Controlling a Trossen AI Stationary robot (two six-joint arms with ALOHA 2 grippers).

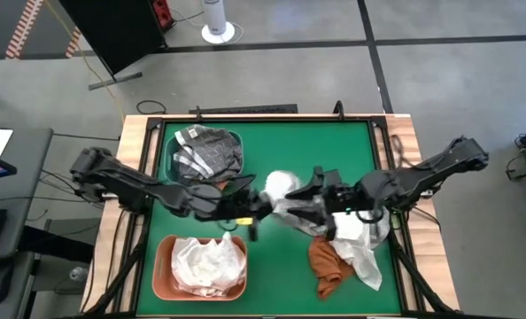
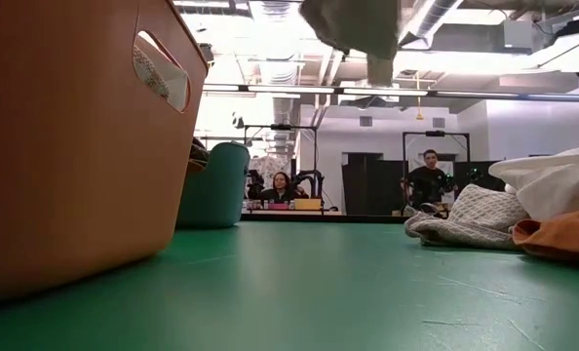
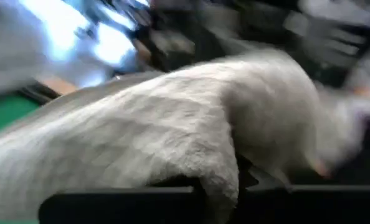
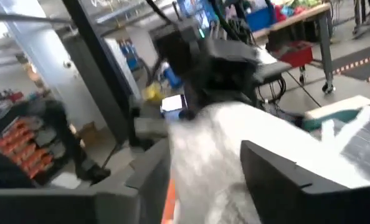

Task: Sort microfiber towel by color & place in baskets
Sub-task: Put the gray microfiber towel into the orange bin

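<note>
Mid-table, both my arms meet over the green mat (image 1: 272,142). My left gripper (image 1: 256,206) is clamped on a pale towel (image 1: 282,186), held up off the table; the left wrist view fills with its nap. My right gripper (image 1: 312,197) sits just beside it, fingers (image 4: 278,177) apart with the same cloth between them. Teal basket (image 1: 167,146) at the far left holds grey grid-lined towels (image 1: 205,152). Salmon basket (image 1: 161,266) at the near left holds white ones (image 1: 208,262). Loose pile to the right: white cloth (image 1: 365,244), rust towel (image 1: 327,266).
</note>
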